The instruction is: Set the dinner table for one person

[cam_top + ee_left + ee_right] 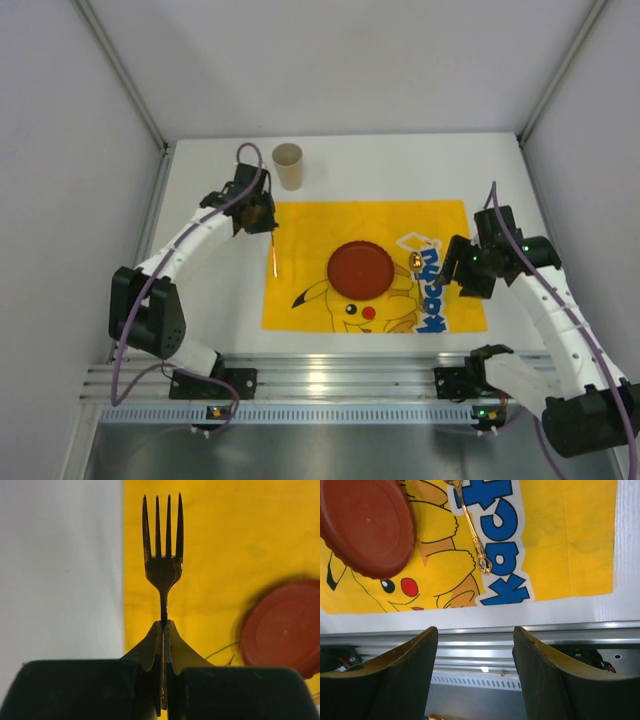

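Observation:
My left gripper (pixel 260 215) is shut on a slim copper-coloured fork (pixel 274 255). In the left wrist view the jaws (pixel 164 625) pinch the fork (pixel 163 555) by its handle, with the tines pointing away over the left edge of the yellow Pikachu cloth (pixel 210 555). A red round plate (pixel 360 268) lies at the middle of the cloth (pixel 320 225) on the white dinner table (pixel 400 165). A gold spoon (pixel 472 535) lies on the cloth to the right of the plate (pixel 365 525). My right gripper (pixel 475 630) is open and empty, raised above the near edge of the cloth, close to the spoon (pixel 414 260).
A beige paper cup (pixel 288 165) stands upright on the white tabletop behind the cloth's far left corner. The silver aluminium rail (pixel 330 380) runs along the near edge and also shows in the right wrist view (pixel 480 650). Grey walls enclose the table on three sides.

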Available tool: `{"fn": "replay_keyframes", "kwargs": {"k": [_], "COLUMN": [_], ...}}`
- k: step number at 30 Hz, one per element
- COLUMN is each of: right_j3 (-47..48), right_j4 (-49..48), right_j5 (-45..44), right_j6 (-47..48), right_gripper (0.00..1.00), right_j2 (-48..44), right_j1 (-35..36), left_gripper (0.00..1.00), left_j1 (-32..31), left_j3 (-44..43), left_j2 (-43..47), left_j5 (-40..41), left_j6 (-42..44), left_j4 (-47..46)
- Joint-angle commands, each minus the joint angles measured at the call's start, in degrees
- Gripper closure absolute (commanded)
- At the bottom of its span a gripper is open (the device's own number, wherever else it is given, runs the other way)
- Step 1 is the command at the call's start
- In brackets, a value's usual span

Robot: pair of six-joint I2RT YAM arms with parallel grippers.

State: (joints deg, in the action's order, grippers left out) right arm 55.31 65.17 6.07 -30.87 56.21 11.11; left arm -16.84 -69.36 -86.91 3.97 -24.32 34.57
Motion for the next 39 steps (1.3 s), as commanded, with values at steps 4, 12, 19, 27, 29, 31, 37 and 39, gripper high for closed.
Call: {"fn": "replay_keyframes", "kwargs": {"k": [4, 12, 19, 27, 29, 31, 37, 39], "right_j3": [-0.8, -0.3, 6.3, 21.8, 28.1, 35.2, 39.7, 35.7], "right_j4": [-2.1, 0.9, -0.1, -8.8, -9.9, -9.3, -6.5, -6.5], "right_j5": [0.0, -2.4, -2.0, 9.6, 11.0, 12.2, 12.1, 11.4], "right_j6": [-0.9, 0.3, 0.8, 1.3, 1.4, 2.0, 2.3, 2.2], "right_gripper": [0.37, 0.37, 0.37, 0.2, 0.17, 0.16, 0.15, 0.15], "right_j2": [-3.8, -5.9, -1.8, 13.5, 19.3, 23.1, 27.4, 23.4], "right_j1": [0.4, 0.3, 0.3, 0.7, 1.8, 2.6, 5.0, 5.1], "left_gripper": [1.0, 1.0, 1.0, 0.32, 0.23, 0.17, 0.16, 0.19], "left_j1": [-9.7, -14.4, -16.4, -16.6, -16.6, -15.7, -6.7, -3.9], "left_j3": [1.2, 0.5, 2.6, 5.4, 4.2, 2.7, -10.5, -16.9], "left_j2": [-5.4, -14.0, -16.3, -9.5, -7.5, -5.2, -8.6, -12.7], "left_j5": [2.5, 2.6, 3.9, 6.7, 8.2, 9.6, 8.6, 10.9], "left_j6": [-4.8, -7.4, -11.0, -13.7, -13.4, -12.6, -12.1, -12.8], "left_j4": [0.4, -1.3, -2.2, -1.2, 0.5, 1.7, 2.3, 3.4]}}
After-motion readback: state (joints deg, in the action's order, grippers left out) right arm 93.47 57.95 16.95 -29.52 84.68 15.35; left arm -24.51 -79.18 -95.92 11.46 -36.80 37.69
